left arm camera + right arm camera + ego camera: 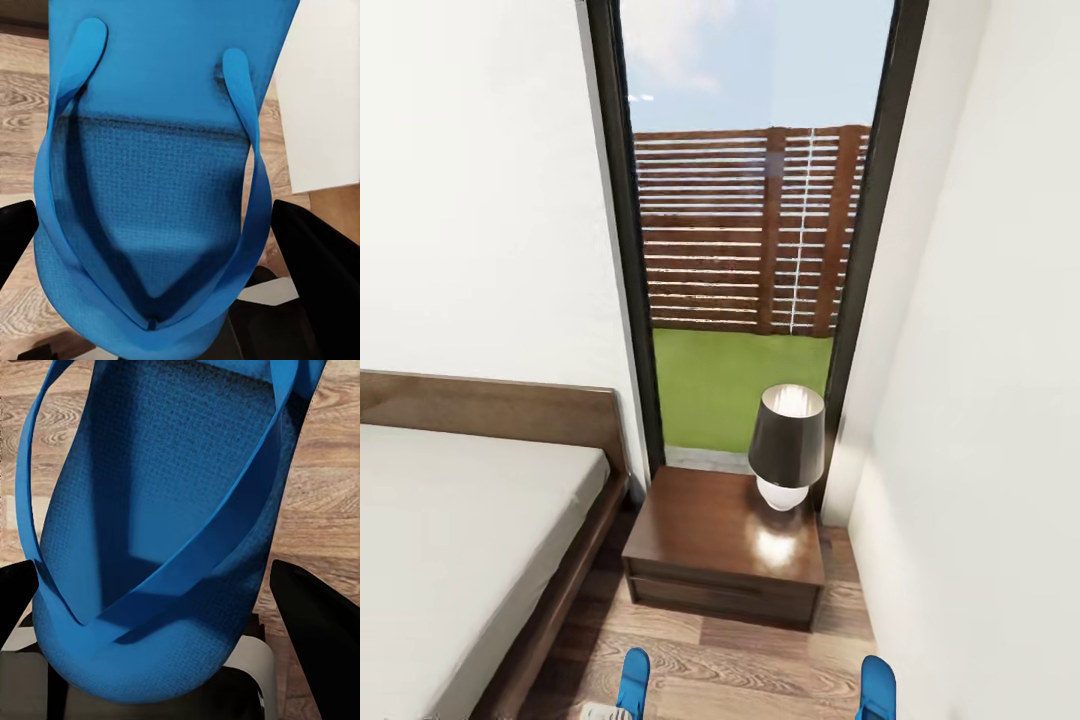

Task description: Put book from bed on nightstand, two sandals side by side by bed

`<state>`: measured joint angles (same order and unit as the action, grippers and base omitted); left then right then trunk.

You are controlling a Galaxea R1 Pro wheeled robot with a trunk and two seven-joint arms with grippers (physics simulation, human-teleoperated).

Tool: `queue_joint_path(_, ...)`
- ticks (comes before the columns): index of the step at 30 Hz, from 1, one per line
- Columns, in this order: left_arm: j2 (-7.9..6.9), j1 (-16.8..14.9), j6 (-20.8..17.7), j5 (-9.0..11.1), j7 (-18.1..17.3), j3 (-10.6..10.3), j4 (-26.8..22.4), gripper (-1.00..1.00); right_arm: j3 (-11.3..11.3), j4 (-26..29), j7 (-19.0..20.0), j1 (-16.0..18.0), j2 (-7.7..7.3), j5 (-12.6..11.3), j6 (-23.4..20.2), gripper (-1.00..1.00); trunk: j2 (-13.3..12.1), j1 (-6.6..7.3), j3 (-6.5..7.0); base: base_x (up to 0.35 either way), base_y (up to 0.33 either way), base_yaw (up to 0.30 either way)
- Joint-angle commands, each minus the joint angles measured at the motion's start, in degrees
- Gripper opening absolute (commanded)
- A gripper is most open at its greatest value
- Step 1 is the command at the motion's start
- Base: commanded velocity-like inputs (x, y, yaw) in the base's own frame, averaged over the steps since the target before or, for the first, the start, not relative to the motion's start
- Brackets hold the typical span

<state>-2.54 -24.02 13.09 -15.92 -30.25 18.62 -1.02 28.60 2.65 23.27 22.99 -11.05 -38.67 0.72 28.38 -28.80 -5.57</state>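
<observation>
- Bright-blue rubber is seen at the lower edge of the head view: one sandal [632, 682] in front of the nightstand [725, 550] on its bed side, the other sandal [877, 686] in front of it on its wall side, well apart from each other.
- The step in hand is judged to be the carrying of both sandals toward the wood-plank floor [740, 665] in front of the nightstand, beside the bed [470, 530].
- To do it well, the two soles should be brought close together, turned the same way, lowered flat and let go only once the floor is touched.
- The left end effector [180, 247] is seen with black fingers [319, 255] on both sides of a sandal [161, 195]; it is judged clamped on it.
- The right end effector [180, 607] is likewise judged clamped on its sandal [157, 532].
- A dark-shaded lamp [786, 445] stands on the nightstand.
</observation>
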Motion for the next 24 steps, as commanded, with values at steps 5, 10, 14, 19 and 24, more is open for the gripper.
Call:
queue_joint_path(5, -0.01, -0.06, 0.27, -0.61, -0.07, 0.45, 0.06, -1.00, 0.49, -0.02, 0.20, 0.04, -0.02, -0.43, 0.07, -1.00, 0.10, -0.03, -0.03, 0.000, 0.000, 0.073)
queue_joint_path(10, -0.01, -0.06, 0.27, -0.61, -0.07, 0.45, 0.06, -1.00, 0.49, -0.02, 0.17, 0.04, -0.02, -0.35, 0.10, -1.00, 0.10, -0.03, -0.01, 0.000, 0.000, 0.260)
queue_joint_path(14, -0.01, -0.06, 0.27, -0.60, -0.07, 0.45, 0.06, -1.00, 0.49, -0.02, 0.22, 0.04, -0.02, -0.32, 0.14, -1.00, 0.10, -0.03, 0.12, 0.000, 0.000, 0.241)
queue_joint_path(19, -0.01, -0.06, 0.27, -0.63, -0.07, 0.45, 0.06, -1.00, 0.49, -0.02, 0.21, 0.04, -0.02, -0.34, 0.15, -1.00, 0.10, -0.03, 0.20, 0.000, 0.000, 0.201)
queue_joint_path(24, -0.01, -0.06, 0.27, -0.63, -0.07, 0.45, 0.06, -1.00, 0.49, -0.02, 0.00, 0.04, -0.02, -0.35, 0.14, -1.00, 0.10, -0.03, 0.20, 0.000, 0.000, 0.282)
